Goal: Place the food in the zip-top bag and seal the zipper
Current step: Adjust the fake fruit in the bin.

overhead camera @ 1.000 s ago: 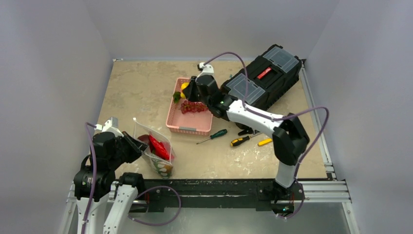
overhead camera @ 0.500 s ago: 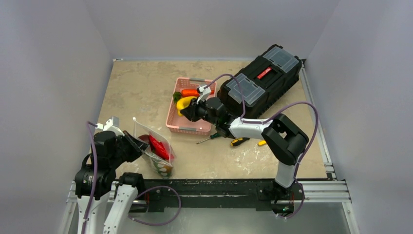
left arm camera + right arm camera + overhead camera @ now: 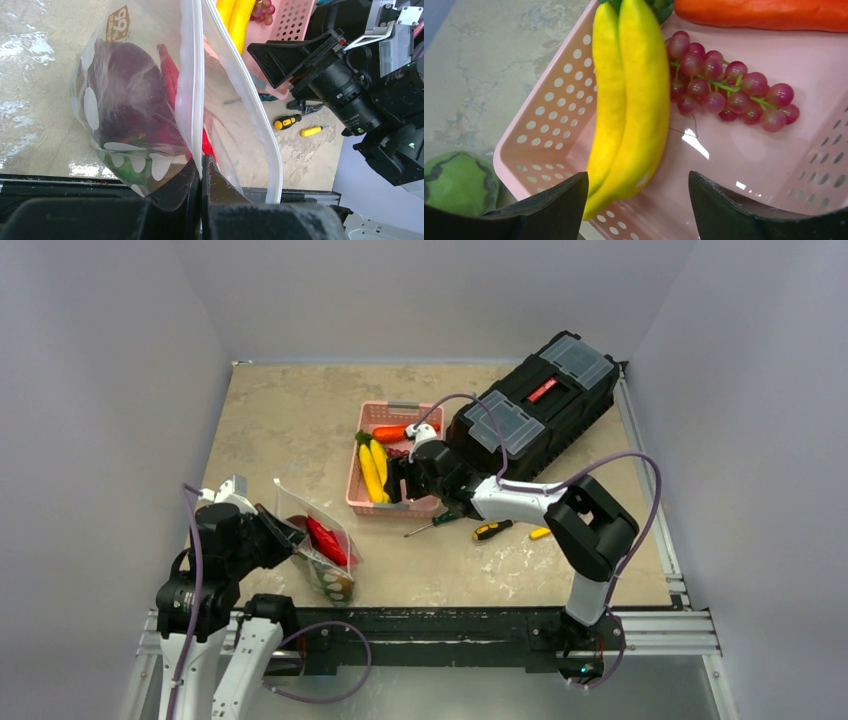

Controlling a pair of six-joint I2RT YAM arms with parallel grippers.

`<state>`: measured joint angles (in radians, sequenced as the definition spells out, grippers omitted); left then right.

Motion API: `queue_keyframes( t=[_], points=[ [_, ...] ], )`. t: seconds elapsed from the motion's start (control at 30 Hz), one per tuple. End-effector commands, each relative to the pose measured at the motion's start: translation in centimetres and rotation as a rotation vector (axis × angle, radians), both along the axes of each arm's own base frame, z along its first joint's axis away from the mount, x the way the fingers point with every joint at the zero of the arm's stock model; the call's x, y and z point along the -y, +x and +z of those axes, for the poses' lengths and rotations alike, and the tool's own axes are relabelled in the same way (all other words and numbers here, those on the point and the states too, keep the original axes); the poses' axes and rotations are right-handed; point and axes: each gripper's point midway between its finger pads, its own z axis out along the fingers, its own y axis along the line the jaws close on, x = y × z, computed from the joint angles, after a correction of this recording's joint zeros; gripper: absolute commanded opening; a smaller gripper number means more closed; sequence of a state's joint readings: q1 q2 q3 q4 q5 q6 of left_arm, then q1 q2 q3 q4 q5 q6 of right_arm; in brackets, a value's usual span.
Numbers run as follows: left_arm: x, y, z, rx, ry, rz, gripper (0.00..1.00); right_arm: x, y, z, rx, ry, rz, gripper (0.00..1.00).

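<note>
Your left end effector (image 3: 200, 167) clenches the zip-top bag (image 3: 125, 100); your right end effector (image 3: 638, 192), released over banana bunch (image 3: 639, 100), risks off-centre, slipping grasp.

The table (image 3: 290, 420) is beige and mottled. A pink basket (image 3: 385, 508) sits near its middle, and a black toolbox (image 3: 530, 405) lies slanted just to the right of it. Nearer the front lie a green screwdriver (image 3: 440, 521), a black-yellow screwdriver (image 3: 492, 530) and a yellow screwdriver (image 3: 544, 533). A green striped ball (image 3: 459, 182) rests inside the zip-top bag. At the front left, the bag (image 3: 325, 550) seems to rest on its bottom.
</note>
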<state>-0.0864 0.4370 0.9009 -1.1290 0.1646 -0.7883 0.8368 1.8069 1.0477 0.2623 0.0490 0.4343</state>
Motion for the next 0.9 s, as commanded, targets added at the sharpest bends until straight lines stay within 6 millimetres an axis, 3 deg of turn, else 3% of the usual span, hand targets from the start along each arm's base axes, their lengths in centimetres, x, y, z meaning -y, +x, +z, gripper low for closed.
queue_keyframes(
  t=[0.0, 0.2, 0.37, 0.6, 0.73, 0.87],
  points=[
    [0.2, 0.6, 0.1, 0.026, 0.011, -0.024, 0.00, 0.8, 0.8, 3.9, 0.045, -0.063, -0.018, 0.74],
    [0.4, 0.7, 0.0, 0.025, -0.001, -0.028, 0.00, -1.3, 1.1, 6.2, 0.138, -0.132, -0.028, 0.80],
    [0.2, 0.4, 0.2, 0.024, 0.006, -0.027, 0.00, -2.6, 2.0, 5.3, 0.094, -0.176, -0.082, 0.80],
    [0.0, 0.1, 0.2, 0.027, 0.016, -0.021, 0.00, -3.7, 2.3, 4.2, 0.041, -0.120, -0.070, 0.69],
    [0.1, 0.1, 0.1, 0.023, 0.013, -0.023, 0.00, -3.3, 2.8, 3.4, 0.025, -0.153, -0.130, 0.61],
    [0.3, 0.3, 0.0, 0.024, 0.004, -0.028, 0.00, -4.0, 2.4, 2.7, -0.023, -0.126, -0.168, 0.47]
  ],
)
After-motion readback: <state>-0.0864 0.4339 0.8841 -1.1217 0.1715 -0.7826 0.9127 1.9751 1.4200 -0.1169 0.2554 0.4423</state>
